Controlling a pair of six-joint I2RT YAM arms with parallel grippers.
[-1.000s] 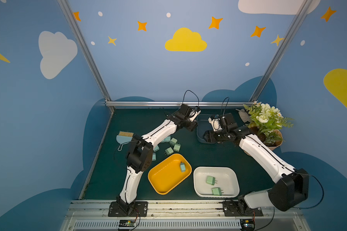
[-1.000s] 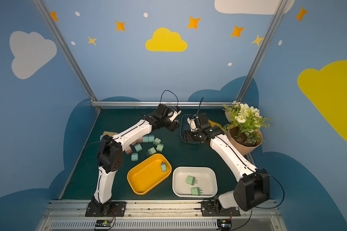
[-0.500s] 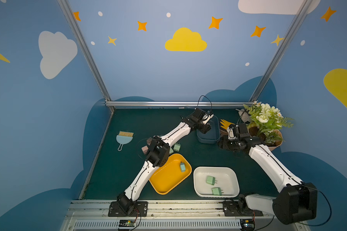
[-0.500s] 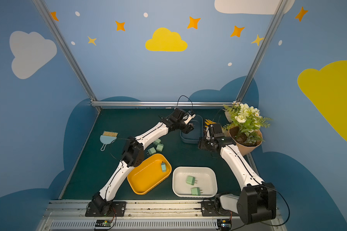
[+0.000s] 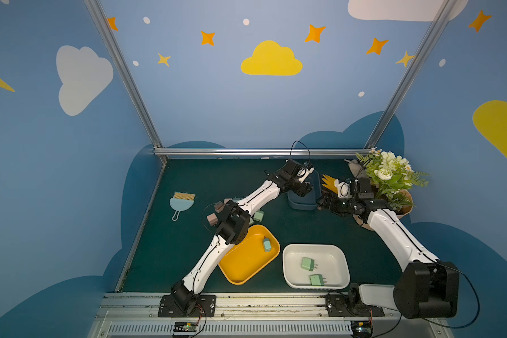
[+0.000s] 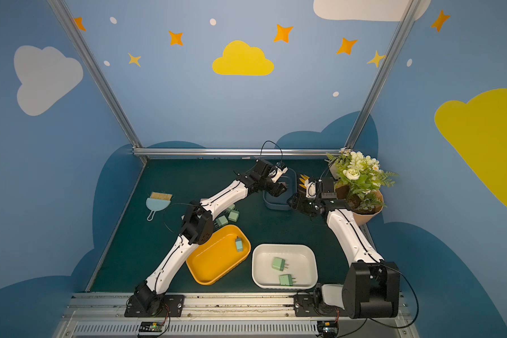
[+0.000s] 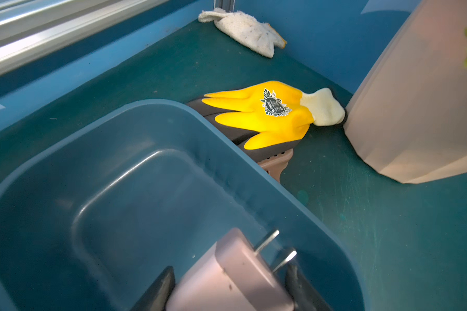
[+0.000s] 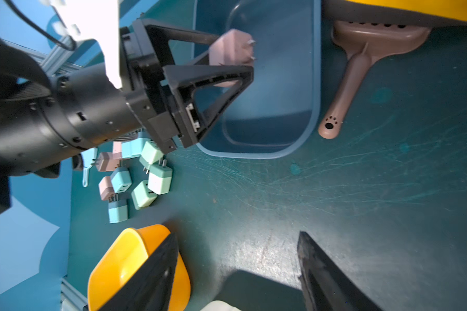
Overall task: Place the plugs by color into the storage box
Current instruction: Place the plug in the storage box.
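1. Left gripper (image 8: 233, 55) pinches a pink plug (image 7: 227, 280), prongs pointing away from its wrist, directly above the open blue bin (image 8: 315, 80).
2. Right gripper (image 8: 237, 269), fingers spread and empty, hovers over the mat (image 8: 334, 202); the bin lies ahead of it.
3. Loose plugs (image 8: 135, 183) cluster on the mat behind the left gripper, beneath its wrist.

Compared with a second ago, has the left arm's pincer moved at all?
Yes. The left pincer, with a pink plug between its fingers, has shifted toward the potted flowers and now hangs over the blue bin.
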